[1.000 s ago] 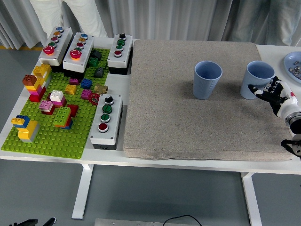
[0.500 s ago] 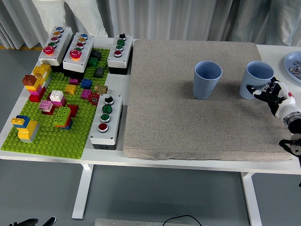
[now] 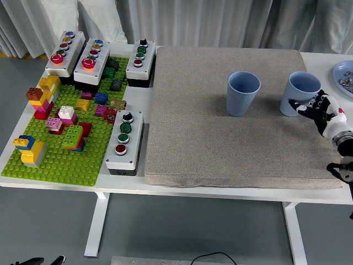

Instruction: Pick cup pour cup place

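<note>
Two blue cups stand upright on a grey mat (image 3: 220, 149): the left cup (image 3: 243, 94) near the middle and the right cup (image 3: 297, 91) near the mat's right edge. My right hand (image 3: 312, 107) comes in from the right edge. Its black-and-white fingers (image 3: 322, 105) curl around the lower right side of the right cup, which leans slightly. The cup's base still looks to be on the mat. I can see inside both cups. Only the fingertips of my left hand are in view, at the bottom left edge.
A blue plate (image 3: 343, 70) with small items lies at the far right edge. Left of the mat are a green brick baseplate (image 3: 55, 160) with coloured bricks and several button boxes (image 3: 124, 141). A person in white stands at the far side (image 3: 94, 16).
My right hand has closed in a little on the right cup. The cup has shifted slightly left and tilted a bit.
</note>
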